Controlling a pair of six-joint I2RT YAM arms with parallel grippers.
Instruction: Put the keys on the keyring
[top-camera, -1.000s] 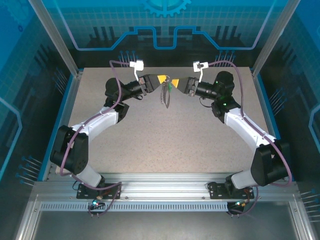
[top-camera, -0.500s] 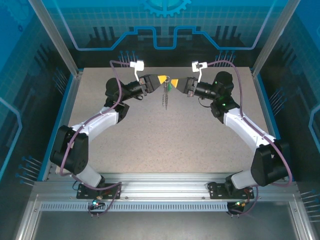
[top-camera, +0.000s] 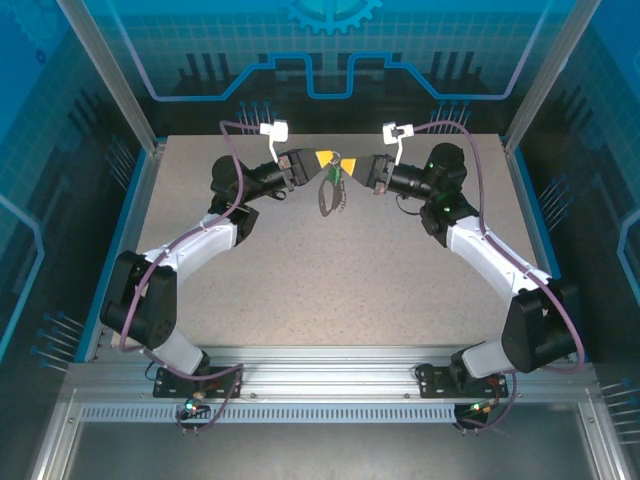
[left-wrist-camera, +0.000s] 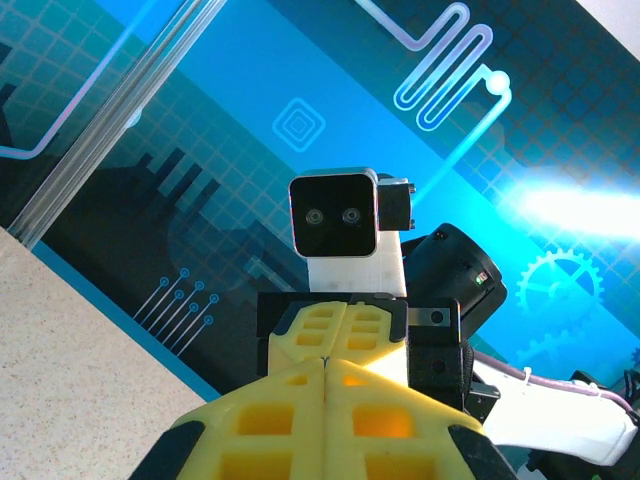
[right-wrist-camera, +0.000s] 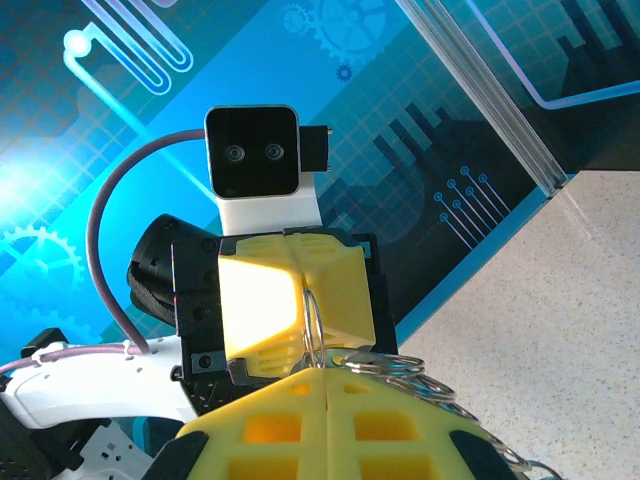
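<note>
Since both arms meet nose to nose over the far half of the table, everything worth looking at sits in that little gap. Left gripper is clamped fully together. On the right wrist cam a thin wire of the keyring comes straight out of the seam between its yellow fingers, so it's got the ring.

Right gripper is squeezed together too, tips just beside the left one's. Can't tell if it's actually pinching anything, because its own fingertips block the spot. A couple of silvery loops and the beaded chain lie across the top of them.

From above, the keyring is a dark oval hanging off the gap. Its long axis runs from the fingertips toward the near edge, tilted a touch to the left arm's side. Key is just a green speck at the top end of the loop, right by the right gripper's tip. It's way too small to say which way the blade points, or whether it's threaded on.

On the left wrist cam the two closed yellow pairs face each other, and the pinch point is hidden behind the near pair.
</note>
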